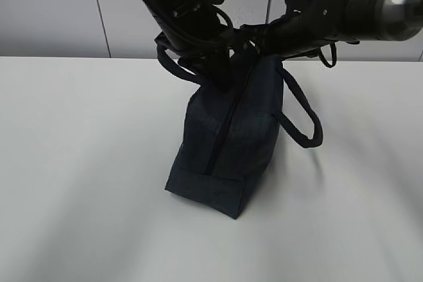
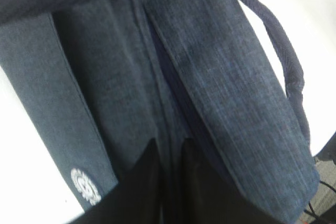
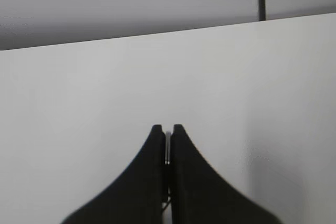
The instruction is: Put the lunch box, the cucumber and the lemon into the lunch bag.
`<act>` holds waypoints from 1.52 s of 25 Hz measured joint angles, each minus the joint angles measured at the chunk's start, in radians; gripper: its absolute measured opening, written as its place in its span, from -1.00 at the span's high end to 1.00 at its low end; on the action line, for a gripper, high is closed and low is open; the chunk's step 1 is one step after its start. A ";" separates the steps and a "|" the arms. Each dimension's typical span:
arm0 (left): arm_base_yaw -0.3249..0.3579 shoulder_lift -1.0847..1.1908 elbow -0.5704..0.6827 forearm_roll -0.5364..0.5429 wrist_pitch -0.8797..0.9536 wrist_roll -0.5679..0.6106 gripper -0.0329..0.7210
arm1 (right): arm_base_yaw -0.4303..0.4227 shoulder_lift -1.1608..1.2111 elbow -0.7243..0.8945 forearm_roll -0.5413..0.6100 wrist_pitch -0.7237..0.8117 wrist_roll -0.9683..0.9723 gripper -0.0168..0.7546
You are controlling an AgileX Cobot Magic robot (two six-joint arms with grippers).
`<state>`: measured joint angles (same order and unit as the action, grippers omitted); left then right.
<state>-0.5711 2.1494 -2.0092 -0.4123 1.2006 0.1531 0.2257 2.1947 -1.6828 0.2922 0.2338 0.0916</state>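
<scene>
The dark navy lunch bag [image 1: 228, 137] stands on one end on the white table [image 1: 79, 163], its zipper [image 1: 221, 130] running up the side that faces me. Both arms meet at its top. In the left wrist view my left gripper [image 2: 170, 142] hovers over the bag's fabric [image 2: 210, 77], jaws a narrow gap apart along the seam. My right gripper [image 3: 167, 127] is shut. In the exterior view it sits at the bag's top [image 1: 254, 47]. The lunch box, the cucumber and the lemon are out of view.
One loop handle [image 1: 301, 117] hangs off the bag's right side and another [image 1: 178, 67] sticks out at the upper left. A round white logo [image 2: 85, 184] shows on the bag's panel. A pale wall [image 1: 66, 4] rises behind the table's far edge.
</scene>
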 joint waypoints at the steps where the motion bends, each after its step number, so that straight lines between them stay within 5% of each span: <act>1: 0.000 -0.002 0.000 0.002 0.011 -0.002 0.65 | -0.002 -0.002 0.000 0.000 0.002 0.000 0.96; 6: 0.008 -0.007 -0.006 0.006 0.027 -0.016 0.08 | -0.004 -0.007 0.000 0.000 0.024 0.000 0.96; 12: 0.037 -0.007 -0.080 0.007 0.034 -0.023 -0.01 | -0.006 -0.007 0.000 0.002 0.034 0.000 0.96; 31: 0.050 0.163 -0.286 -0.033 0.039 -0.027 0.03 | -0.006 -0.009 0.000 0.006 0.049 0.000 0.96; 35: 0.050 0.194 -0.288 -0.035 0.037 -0.027 0.20 | -0.006 -0.009 -0.002 0.006 0.051 0.000 0.96; 38: 0.050 0.198 -0.288 -0.035 0.032 -0.007 0.58 | -0.006 -0.009 -0.002 0.006 0.051 0.000 0.96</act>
<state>-0.5208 2.3471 -2.2968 -0.4470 1.2329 0.1463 0.2200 2.1854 -1.6843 0.2986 0.2851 0.0916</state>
